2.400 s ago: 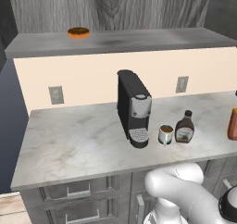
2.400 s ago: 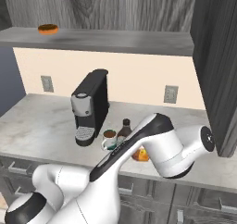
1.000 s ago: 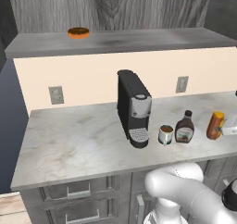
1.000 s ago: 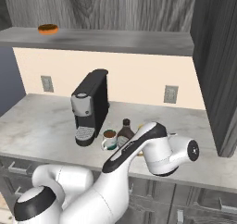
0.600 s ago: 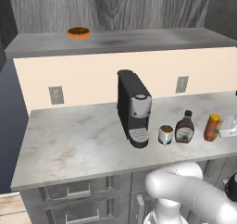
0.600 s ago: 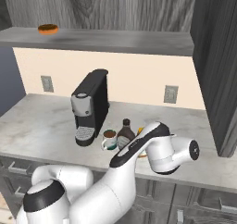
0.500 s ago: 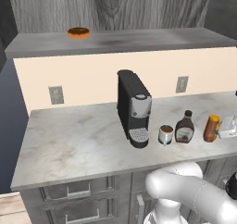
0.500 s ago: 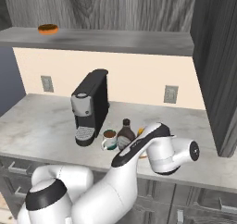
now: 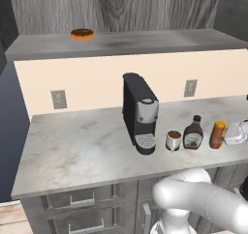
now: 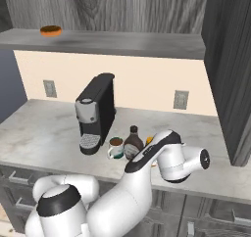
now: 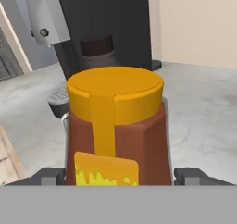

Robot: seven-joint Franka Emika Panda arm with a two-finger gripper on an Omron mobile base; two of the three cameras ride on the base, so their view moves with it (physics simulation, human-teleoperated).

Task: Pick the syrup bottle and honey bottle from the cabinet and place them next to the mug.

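Observation:
The honey bottle (image 9: pixel 217 134) is upright at counter level, right of the dark syrup bottle (image 9: pixel 193 133), which stands right of the mug (image 9: pixel 173 140). My gripper (image 9: pixel 232 134) reaches in from the right and is shut on the honey bottle. In the hand view the honey bottle (image 11: pixel 115 126) sits close up, with a finger tip on each side of its base. From the right base view my arm hides most of the honey bottle (image 10: pixel 149 141); the syrup bottle (image 10: pixel 132 142) and mug (image 10: pixel 116 147) stand to the left of it. The cabinet ledge (image 9: pixel 145 40) runs above.
A black-and-silver coffee machine (image 9: pixel 140 113) stands left of the mug on the marble counter (image 9: pixel 77 146). An orange-brown doughnut (image 9: pixel 82 34) lies on the cabinet ledge at the left. A tall dark cabinet side (image 10: pixel 228 69) rises at the right.
My gripper has carried the honey bottle leftward and slightly down, closer to the syrup bottle. The mug, the syrup bottle and the coffee machine have stayed put.

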